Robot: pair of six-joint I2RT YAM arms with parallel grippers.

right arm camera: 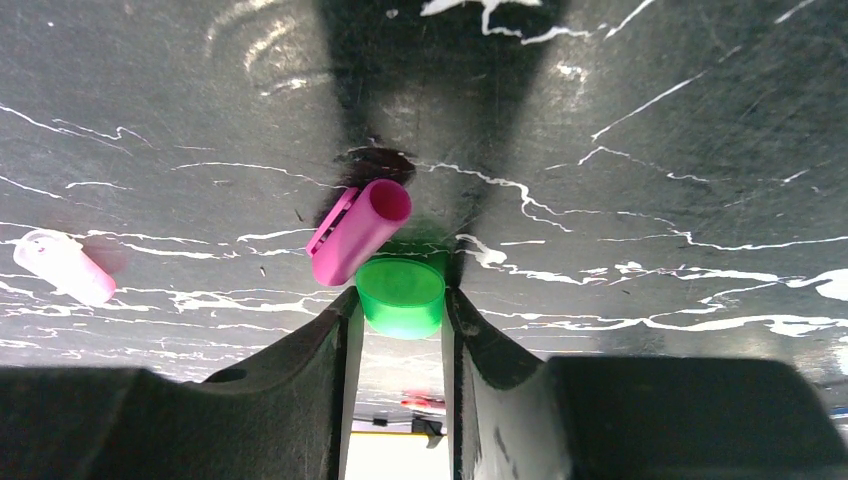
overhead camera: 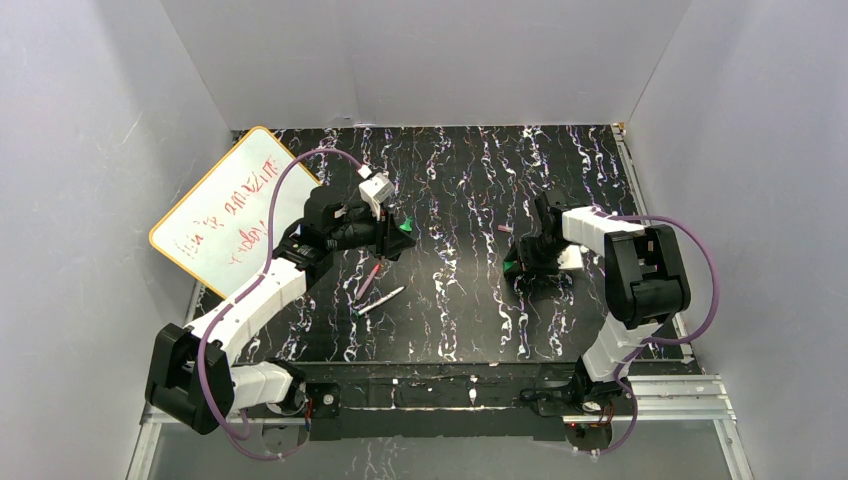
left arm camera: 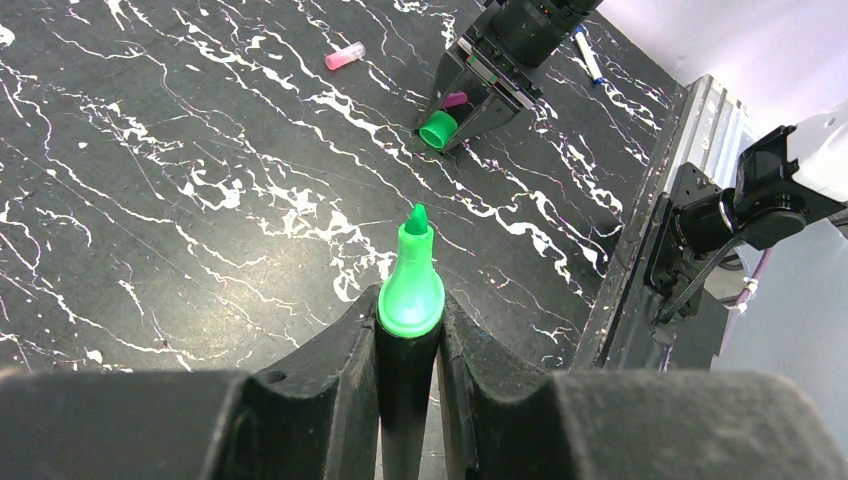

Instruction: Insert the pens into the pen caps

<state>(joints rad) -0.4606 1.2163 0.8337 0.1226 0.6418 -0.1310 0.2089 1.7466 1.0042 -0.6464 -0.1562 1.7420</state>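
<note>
My left gripper [overhead camera: 393, 234] is shut on the thick black marker with the green tip [left arm camera: 411, 292] and holds it above the table, tip pointing right. My right gripper [overhead camera: 518, 262] is shut on the green cap [right arm camera: 401, 295], low over the table, with the cap's open end facing the marker [left arm camera: 437, 130]. The magenta cap [right arm camera: 358, 232] lies just beyond the green one. The pale pink cap [right arm camera: 62, 268] lies apart, further back [overhead camera: 504, 228]. The slim magenta pen [overhead camera: 367, 280] and the slim white-grey pen [overhead camera: 382, 300] lie side by side below my left gripper.
A yellow-rimmed whiteboard [overhead camera: 235, 210] with red writing leans at the back left. A metal rail [overhead camera: 470, 392] runs along the table's near edge. White walls close in three sides. A small white-and-blue item [left arm camera: 587, 55] lies behind my right gripper.
</note>
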